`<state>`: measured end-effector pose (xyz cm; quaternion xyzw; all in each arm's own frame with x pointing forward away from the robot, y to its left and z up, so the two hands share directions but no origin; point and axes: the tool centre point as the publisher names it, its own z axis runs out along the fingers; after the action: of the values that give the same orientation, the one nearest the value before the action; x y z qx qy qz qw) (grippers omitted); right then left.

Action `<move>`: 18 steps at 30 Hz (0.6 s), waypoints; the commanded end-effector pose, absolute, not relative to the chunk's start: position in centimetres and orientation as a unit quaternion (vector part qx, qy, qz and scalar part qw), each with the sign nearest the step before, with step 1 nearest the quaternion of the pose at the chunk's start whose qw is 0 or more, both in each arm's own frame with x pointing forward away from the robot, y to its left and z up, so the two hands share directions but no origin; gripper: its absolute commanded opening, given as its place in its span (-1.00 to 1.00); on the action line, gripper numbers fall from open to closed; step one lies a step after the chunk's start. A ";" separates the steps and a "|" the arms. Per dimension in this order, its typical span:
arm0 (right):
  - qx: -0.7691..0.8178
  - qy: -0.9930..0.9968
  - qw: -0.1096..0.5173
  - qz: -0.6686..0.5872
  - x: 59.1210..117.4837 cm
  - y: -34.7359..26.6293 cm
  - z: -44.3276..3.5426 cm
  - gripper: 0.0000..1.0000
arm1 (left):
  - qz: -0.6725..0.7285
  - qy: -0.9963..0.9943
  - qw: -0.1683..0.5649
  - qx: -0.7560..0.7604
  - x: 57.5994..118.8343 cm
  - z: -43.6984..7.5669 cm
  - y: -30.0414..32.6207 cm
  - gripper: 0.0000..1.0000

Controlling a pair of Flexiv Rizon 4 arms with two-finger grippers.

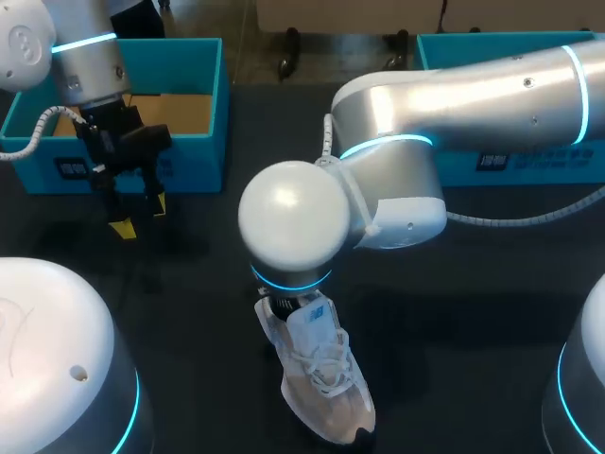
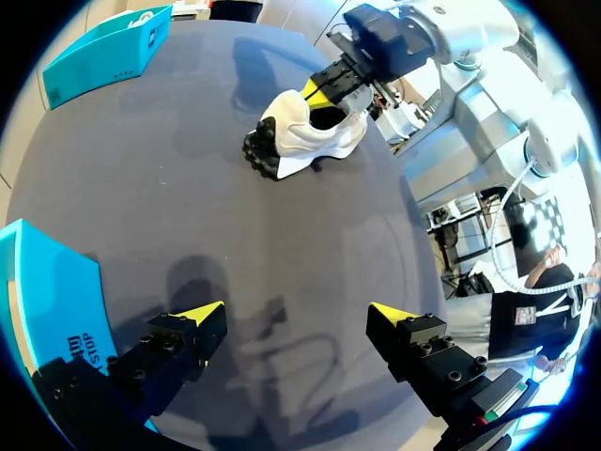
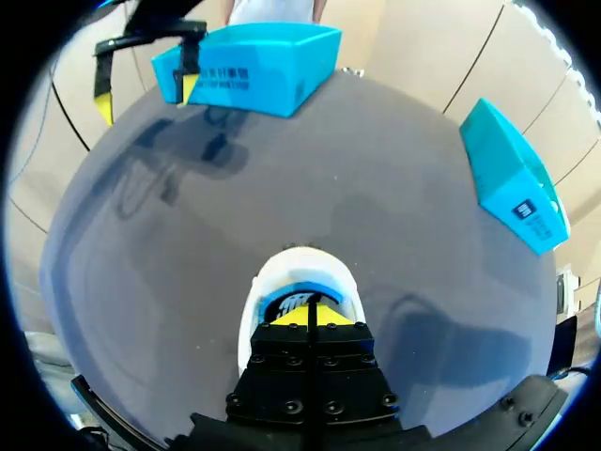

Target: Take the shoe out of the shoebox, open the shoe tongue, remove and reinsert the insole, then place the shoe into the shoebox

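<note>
A white mesh shoe [image 1: 326,388] with white laces lies on the dark table near its front edge, toe toward me. My right arm reaches over it, and my right gripper [image 3: 310,318] points down into the shoe's opening [image 3: 300,268], yellow tips pressed together and shut. A blue lining part with a logo sits just ahead of the tips; I cannot tell whether it is pinched. My left gripper [image 1: 140,216] hangs open and empty over bare table, just in front of the left shoebox [image 1: 203,95]. From the left wrist view the shoe [image 2: 310,136] lies far ahead of the open left gripper [image 2: 296,315].
Two turquoise shoeboxes stand at the back: the left one holds brown paper, and the right one [image 1: 492,57] lies partly under my right arm. My right arm's big white joint [image 1: 293,222] hides the shoe's heel in the head view.
</note>
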<state>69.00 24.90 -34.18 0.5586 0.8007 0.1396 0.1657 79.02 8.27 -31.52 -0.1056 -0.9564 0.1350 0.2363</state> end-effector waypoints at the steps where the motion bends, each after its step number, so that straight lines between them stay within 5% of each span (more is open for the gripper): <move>1: 0.554 0.798 0.173 0.166 69.0 24.3 -34.2 -1.00 | 0.133 -0.957 0.237 -0.105 79.1 -31.6 8.4 1.00; 18: 0.535 0.803 0.178 0.190 69.7 24.8 -33.4 -1.00 | 0.135 -0.958 0.237 -0.091 79.2 -31.8 9.3 1.00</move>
<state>70.19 24.97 -34.42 0.5358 0.8038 0.1925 0.1724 79.20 9.14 -31.74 -0.0896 -0.9580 0.1338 0.2372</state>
